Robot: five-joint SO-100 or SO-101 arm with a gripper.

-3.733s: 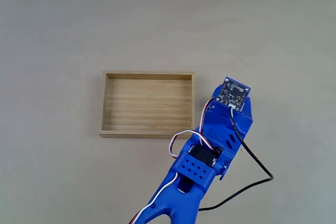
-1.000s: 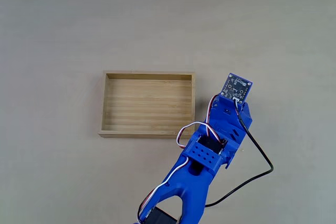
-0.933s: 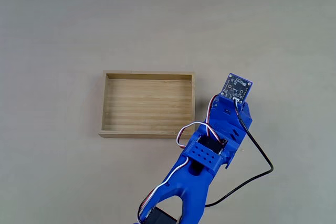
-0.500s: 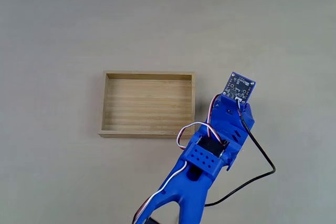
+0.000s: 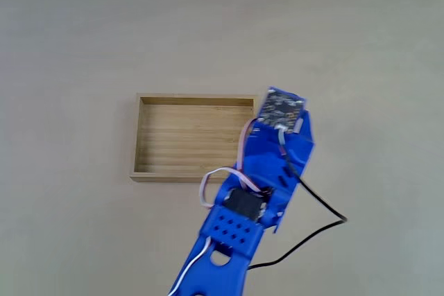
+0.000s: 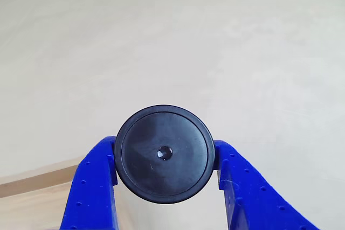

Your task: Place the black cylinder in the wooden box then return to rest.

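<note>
- Black cylinder [image 6: 164,154]: seen end-on in the other view, round flat face with a tiny centre dimple, pinched on both sides between the two blue fingers [image 6: 91,187] of the end effector [image 6: 164,160].
- End effector closed onto the cylinder, jaws parted only by the cylinder's own width; pads pressed against its rim left and right.
- Cylinder lifted clear of the pale desk [image 6: 215,52]; nothing under it but desk surface and, at the lower left of the other view, a corner of light wood that looked like the wooden box [image 6: 32,197].
- Wooden box [image 5: 194,136] in the fixed view: shallow, grained floor bare, nothing inside.
- Blue arm [image 5: 257,185] in the fixed view reached up from the bottom edge, its head with the small circuit board [image 5: 281,105] lying over the box's right wall and lower right corner.
- Black cable [image 5: 316,206] looped out to the right of the arm across the desk.
- Progress, as judged: pick-up done and carry in hand, held piece at the box's right edge rather than over its middle.
- Left to do, as judged: bring the cylinder over the floor of the box, lower, release, then draw the arm back to rest.
</note>
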